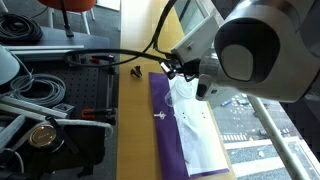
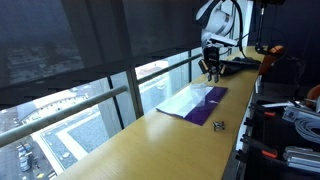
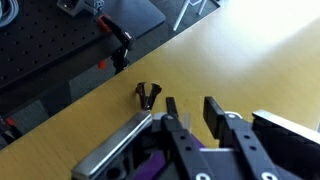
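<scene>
Beneath the jaws, purple cloth [image 1: 163, 128] (partly hidden)

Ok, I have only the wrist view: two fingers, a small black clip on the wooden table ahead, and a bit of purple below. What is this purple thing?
Observer: It is a long purple cloth laid along the table. The gripper is over one end of it.
Operator: Does something lie on it?
Observer: Yes, a wrinkled white cloth covers the side nearer the window.
Operator: Is there any small thing besides the clip?
Observer: Yes, one small whitish object on the bare purple strip beside the white cloth.
</scene>
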